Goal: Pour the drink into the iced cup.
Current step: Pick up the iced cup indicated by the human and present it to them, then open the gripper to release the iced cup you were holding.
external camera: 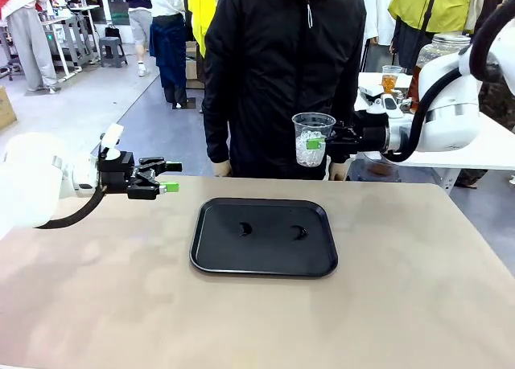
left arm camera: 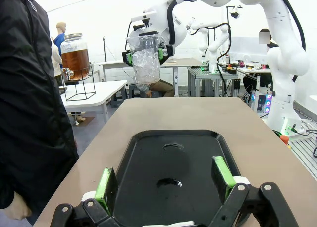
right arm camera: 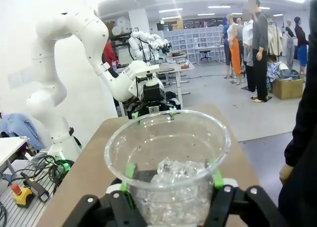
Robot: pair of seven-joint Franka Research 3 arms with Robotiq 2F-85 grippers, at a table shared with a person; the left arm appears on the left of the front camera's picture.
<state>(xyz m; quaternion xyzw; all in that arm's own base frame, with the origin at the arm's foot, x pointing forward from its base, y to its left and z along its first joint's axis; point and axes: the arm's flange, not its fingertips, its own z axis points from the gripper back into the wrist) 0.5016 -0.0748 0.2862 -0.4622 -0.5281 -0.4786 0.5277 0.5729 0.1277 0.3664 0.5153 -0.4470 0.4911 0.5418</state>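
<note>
The iced cup (external camera: pixel 312 140), clear plastic with white ice cubes in its lower half, hangs upright above the table's far edge. My right gripper (external camera: pixel 331 142) is shut on it from the right. The right wrist view looks down into the cup (right arm camera: pixel 168 148) between the green pads (right arm camera: pixel 130 170). An amber drink fills a glass jar (external camera: pixel 438 51) on a white side table behind; a small cup (external camera: pixel 391 78) of the same liquid stands beside it. My left gripper (external camera: pixel 171 177) hovers open and empty over the table's left part, pointing at the cup (left arm camera: pixel 146 59).
A black tray (external camera: pixel 209 260) lies at the table's middle with two small wet marks on it. A person in a black jacket stands at the far edge, one hand (external camera: pixel 221 170) resting near the table. Bare tabletop lies in front of and beside the tray.
</note>
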